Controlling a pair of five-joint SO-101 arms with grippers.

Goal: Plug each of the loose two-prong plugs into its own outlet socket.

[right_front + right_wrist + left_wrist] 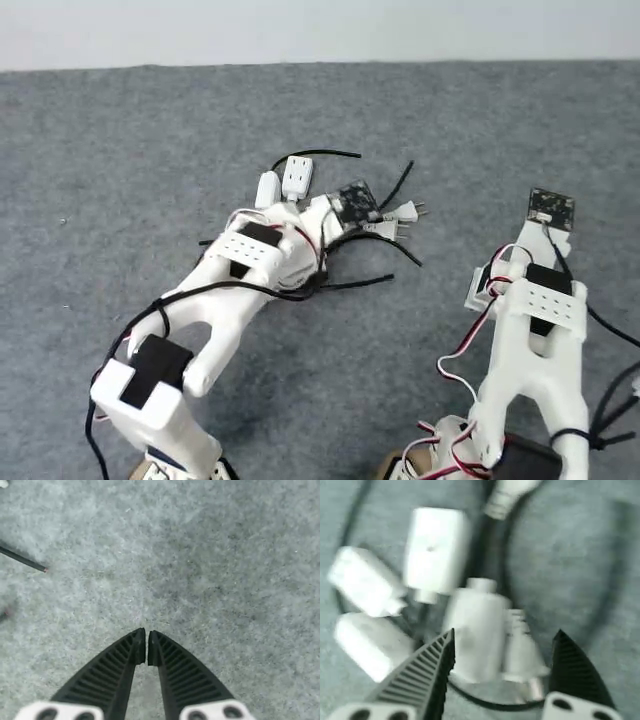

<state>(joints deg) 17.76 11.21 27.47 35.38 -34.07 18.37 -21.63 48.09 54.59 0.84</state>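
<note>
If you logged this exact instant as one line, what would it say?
left gripper: open, astride white connector | right gripper: shut, over grey carpet | two-prong plug: lying loose

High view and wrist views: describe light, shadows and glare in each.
High view: even light, faint shadows beneath the arms on the carpet. Left wrist view: white plugs bright, darker shade between them. Right wrist view: carpet evenly lit around the right gripper, no glare.
</note>
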